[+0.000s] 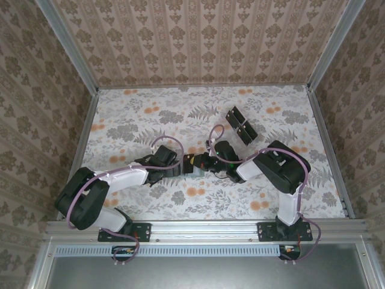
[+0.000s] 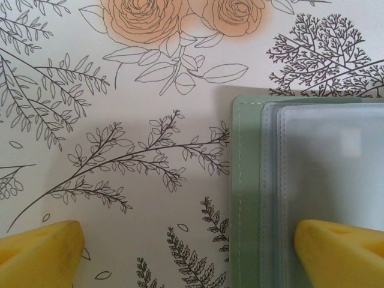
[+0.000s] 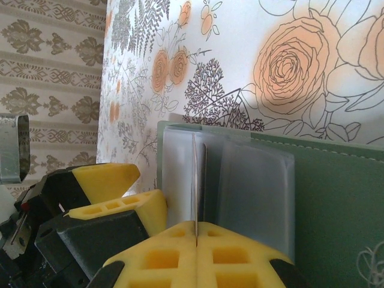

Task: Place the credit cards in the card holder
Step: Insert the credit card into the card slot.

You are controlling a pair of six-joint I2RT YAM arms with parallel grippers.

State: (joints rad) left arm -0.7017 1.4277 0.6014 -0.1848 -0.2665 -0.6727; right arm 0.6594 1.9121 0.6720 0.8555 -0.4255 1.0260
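The card holder [image 2: 246, 198] lies open, clear pockets [image 3: 255, 192] up. The left gripper [image 2: 189, 255] is spread wide across its edge. The right gripper [image 3: 197, 237] is pressed together on a thin sheet [image 3: 195, 180] standing edge-on over the holder. The credit cards [image 1: 240, 124] lie well beyond it, far right.

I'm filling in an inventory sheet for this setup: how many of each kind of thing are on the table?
Grippers: 2, left gripper and right gripper
Card holder: 1
Black cards: 4
Total: 7
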